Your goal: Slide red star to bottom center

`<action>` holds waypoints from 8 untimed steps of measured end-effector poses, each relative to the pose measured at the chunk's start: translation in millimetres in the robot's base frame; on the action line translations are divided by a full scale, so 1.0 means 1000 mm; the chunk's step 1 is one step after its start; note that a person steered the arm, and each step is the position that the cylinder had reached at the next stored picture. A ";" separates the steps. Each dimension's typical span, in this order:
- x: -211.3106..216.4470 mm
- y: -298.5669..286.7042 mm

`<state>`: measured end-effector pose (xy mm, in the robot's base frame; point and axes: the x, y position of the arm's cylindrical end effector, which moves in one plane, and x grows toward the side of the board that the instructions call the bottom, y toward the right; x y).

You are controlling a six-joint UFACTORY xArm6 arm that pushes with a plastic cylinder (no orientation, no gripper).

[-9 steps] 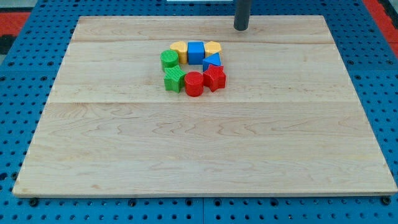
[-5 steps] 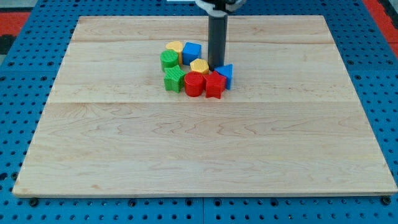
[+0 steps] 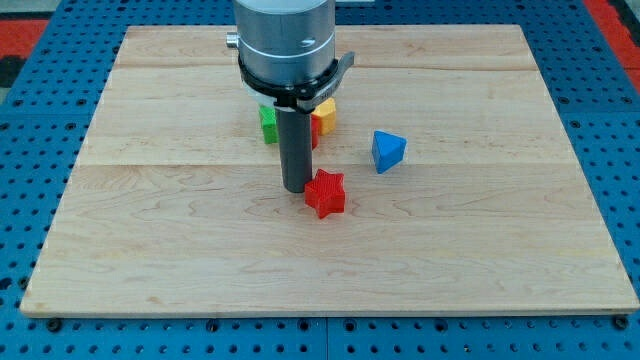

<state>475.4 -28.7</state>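
Observation:
The red star (image 3: 325,193) lies near the middle of the wooden board (image 3: 150,230), a little below centre. My tip (image 3: 296,188) stands on the board just to the star's upper left, touching or nearly touching it. The rod and the arm's wide grey body (image 3: 286,40) rise above it and hide most of the block cluster behind.
A blue triangular block (image 3: 387,150) lies alone to the star's upper right. Behind the rod, parts of a green block (image 3: 267,124), a yellow block (image 3: 324,114) and a red block (image 3: 314,131) show. Blue pegboard (image 3: 40,110) surrounds the board.
My tip moved down through the cluster toward the view's bottom, pushing the red star out and downward. The blue triangle was knocked to the right. The arm body now covers the cluster.

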 end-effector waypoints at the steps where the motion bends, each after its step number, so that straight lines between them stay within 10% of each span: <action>1: -0.004 0.000; 8: 0.002 0.034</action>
<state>477.3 5.0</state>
